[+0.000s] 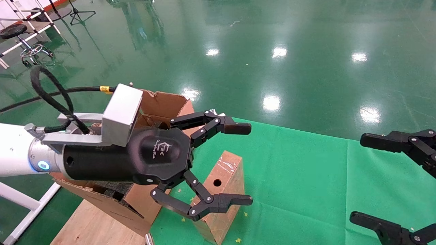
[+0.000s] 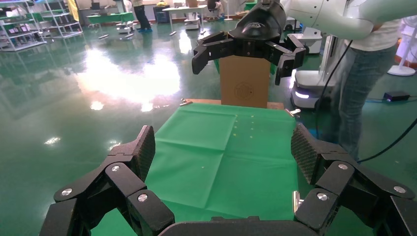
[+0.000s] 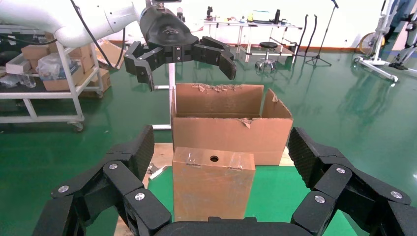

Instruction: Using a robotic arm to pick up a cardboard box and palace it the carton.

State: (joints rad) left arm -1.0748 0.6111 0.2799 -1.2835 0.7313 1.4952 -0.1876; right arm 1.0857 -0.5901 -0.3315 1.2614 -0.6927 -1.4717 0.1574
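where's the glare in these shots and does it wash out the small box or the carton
Head view: bright lamp reflections dot the glossy green floor; only the tape on the cardboard box shines, and the carton reads plainly. Left wrist view: a large white floor patch, away from the box. Right wrist view: box and carton evenly lit, a bright background behind the left gripper.

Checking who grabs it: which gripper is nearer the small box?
Left. The left gripper hangs open right above the box; the right gripper, also open, sits well off to its right.
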